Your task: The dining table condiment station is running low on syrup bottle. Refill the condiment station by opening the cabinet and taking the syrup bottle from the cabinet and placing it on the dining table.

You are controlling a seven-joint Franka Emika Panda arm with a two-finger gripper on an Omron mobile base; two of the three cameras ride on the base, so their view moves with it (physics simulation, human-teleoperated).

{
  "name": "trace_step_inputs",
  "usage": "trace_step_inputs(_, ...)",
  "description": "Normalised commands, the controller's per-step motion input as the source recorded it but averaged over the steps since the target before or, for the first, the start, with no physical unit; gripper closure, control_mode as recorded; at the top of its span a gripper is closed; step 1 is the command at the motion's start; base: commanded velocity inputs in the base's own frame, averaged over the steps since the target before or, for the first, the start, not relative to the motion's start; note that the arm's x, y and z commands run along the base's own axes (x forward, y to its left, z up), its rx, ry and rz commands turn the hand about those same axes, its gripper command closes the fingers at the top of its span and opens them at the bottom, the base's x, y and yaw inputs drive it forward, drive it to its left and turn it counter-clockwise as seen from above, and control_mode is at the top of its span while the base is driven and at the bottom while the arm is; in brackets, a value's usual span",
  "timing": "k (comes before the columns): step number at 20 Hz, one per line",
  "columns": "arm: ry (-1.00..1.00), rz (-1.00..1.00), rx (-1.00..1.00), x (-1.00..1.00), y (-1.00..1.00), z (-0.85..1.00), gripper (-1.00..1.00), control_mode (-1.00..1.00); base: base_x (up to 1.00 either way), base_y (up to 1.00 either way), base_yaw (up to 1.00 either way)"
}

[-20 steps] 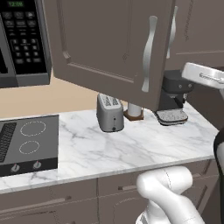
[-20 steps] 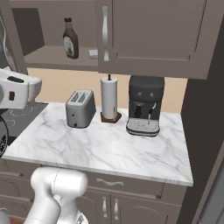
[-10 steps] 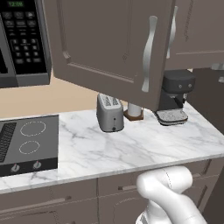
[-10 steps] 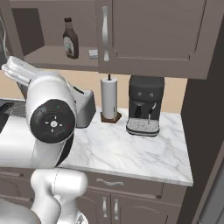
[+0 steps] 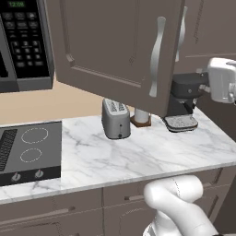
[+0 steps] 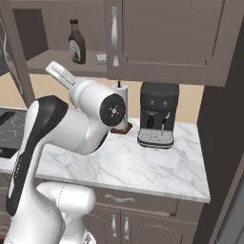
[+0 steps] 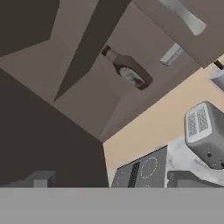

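Gripper (image 7: 109, 183) tips poke up at six o'clock in the hand view, well apart with nothing between them; the syrup bottle (image 7: 127, 70) lies ahead toward one o'clock, upright on the shelf of the cabinet (image 7: 87, 103).

From the left base view, the cabinet door (image 5: 115, 46) hangs swung wide over the toaster (image 5: 115, 118), so opening looks done.

From the right base view, the bottle stands at eleven o'clock. Reaching in, grasping and carrying to the dining table all remain.
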Motion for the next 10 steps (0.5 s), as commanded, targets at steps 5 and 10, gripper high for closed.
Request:
trace_step_inputs(5, 0.14, 0.11, 0.00, 0.12, 0.03, -0.25, -1.00, -1.00, 0.00, 0.00, 0.00)
trace_step_inputs(10, 0.22, 0.01, 0.00, 0.63, 0.61, -0.10, -1.00, -1.00, 0.00, 0.00, 0.00)
